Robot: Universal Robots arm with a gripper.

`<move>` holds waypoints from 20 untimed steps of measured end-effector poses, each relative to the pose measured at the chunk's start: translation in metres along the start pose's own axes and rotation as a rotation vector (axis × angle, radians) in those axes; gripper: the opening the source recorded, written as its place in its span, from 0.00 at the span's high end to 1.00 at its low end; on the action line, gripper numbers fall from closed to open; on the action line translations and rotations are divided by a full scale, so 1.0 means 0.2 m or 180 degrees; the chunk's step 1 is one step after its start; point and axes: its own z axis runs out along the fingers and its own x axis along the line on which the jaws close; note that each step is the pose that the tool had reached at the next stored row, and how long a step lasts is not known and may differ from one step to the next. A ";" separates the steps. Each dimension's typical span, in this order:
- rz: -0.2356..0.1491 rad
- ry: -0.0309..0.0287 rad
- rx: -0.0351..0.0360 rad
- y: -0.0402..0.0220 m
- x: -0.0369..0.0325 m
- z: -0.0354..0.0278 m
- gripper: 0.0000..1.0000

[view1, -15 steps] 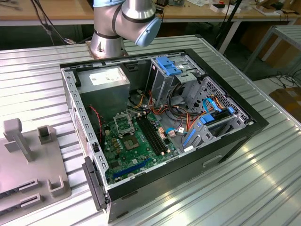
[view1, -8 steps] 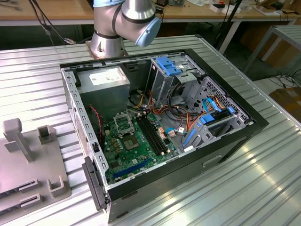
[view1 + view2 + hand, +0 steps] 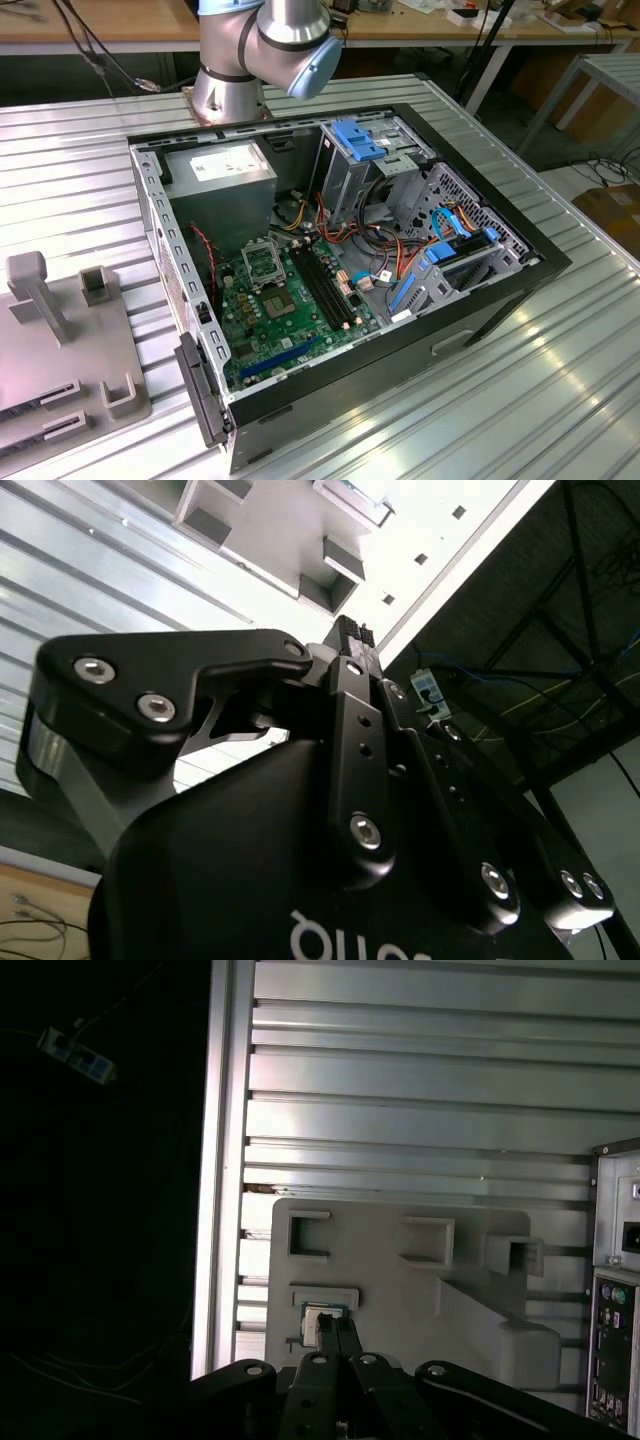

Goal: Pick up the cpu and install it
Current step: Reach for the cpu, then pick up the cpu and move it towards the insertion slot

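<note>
Pick-up stage, and nothing is lifted yet. The black two-finger pincer (image 3: 336,1328) hangs with its jaws drawn right together, and no object can be seen held between them. Straight ahead of its tips, well beyond them, the cpu (image 3: 316,1320), a small flat square chip with a pale metal top, lies in a shallow rectangular pocket of the pale grey moulded fixture plate (image 3: 400,1300). That plate rests on the ribbed aluminium table (image 3: 420,1110). Off to one side of the pincer sits the open black computer case (image 3: 400,340), and the dark metal-framed socket (image 3: 262,262) on its green board awaits the chip.

By the look of it, a grasp from here needs the jaws parted enough to straddle the chip's edges, then a square, gentle descent.

The silver-and-blue arm (image 3: 265,40) rises behind the case, with its wrist aimed down at the plate.
</note>
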 end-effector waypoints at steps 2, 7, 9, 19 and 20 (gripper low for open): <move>0.0000 -0.0001 0.0000 0.000 0.000 0.000 0.89; 0.0000 -0.0002 0.0000 0.000 0.000 0.000 0.89; 0.0000 -0.0002 0.0000 0.000 0.000 0.000 0.89; 0.0000 -0.0005 0.0000 0.000 0.000 0.000 0.55; 0.0000 -0.0005 0.0000 0.000 0.000 0.000 0.55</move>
